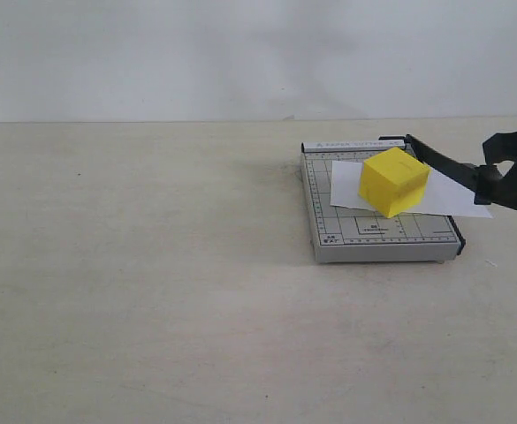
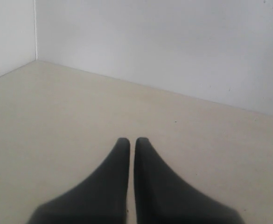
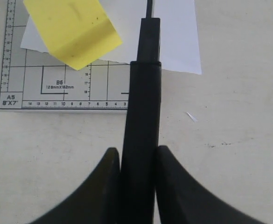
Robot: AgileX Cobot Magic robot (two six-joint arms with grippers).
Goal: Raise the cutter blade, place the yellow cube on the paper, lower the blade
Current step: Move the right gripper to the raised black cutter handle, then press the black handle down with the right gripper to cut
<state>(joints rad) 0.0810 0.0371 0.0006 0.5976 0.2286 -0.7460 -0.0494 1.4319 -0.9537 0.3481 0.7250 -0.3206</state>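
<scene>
Yellow is the brightest colour on this scene: the yellow cube [image 1: 393, 181] sits on the paper [image 1: 452, 199], turned so that one corner faces the exterior camera. The white sheet lies across the grey cutter base [image 1: 373, 238], and its right end hangs past the base's edge over the pale table [image 1: 152, 265]. The base stands right of the middle of the table, in front of a plain white wall [image 1: 240, 53].

The cutter blade [image 1: 444, 161] is a long black lever hinged at the far right corner of the base. It slants out to the right, with its thick handle end lifted off the base, above the overhanging paper.

Your right gripper [image 1: 498, 181] comes in from the right edge. In its wrist view the right gripper [image 3: 138, 154] has its jaws closed on the cutter blade [image 3: 145, 93], one pressed against each side of the handle. Beyond them you can make out the yellow cube [image 3: 71, 28], the paper [image 3: 173, 37] and the gridded base [image 3: 57, 88].

Your left gripper [image 2: 129, 142] shows only in its own wrist view. Its jaws are together with just a thin slit between them, holding nothing, over bare table near a wall corner.
</scene>
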